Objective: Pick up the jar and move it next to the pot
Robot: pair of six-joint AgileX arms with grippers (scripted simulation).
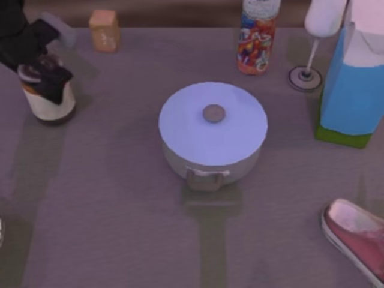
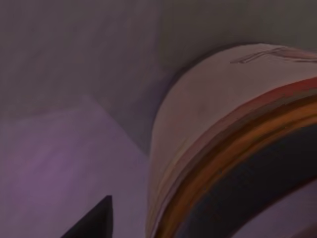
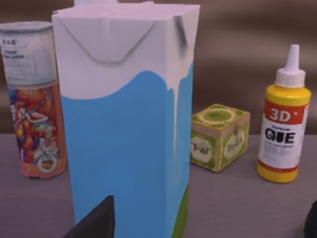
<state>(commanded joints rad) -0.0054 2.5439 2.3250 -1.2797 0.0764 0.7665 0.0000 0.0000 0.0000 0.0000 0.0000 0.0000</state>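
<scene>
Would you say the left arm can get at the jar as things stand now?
Probably yes. The left gripper is already down over the jar at the table's left, its dark fingers across the lid, and nothing stands between them. The pot sits well apart, mid-table.

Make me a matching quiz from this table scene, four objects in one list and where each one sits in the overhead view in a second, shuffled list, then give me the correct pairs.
Things:
1. jar
2. pot
3. spray can
4. pink shoe

Places in the top view:
A. bottom right corner of the table
B. far edge, right of centre
C. left side, under the left gripper
D. middle of the table

Pairs: 1-C, 2-D, 3-B, 4-A
</scene>
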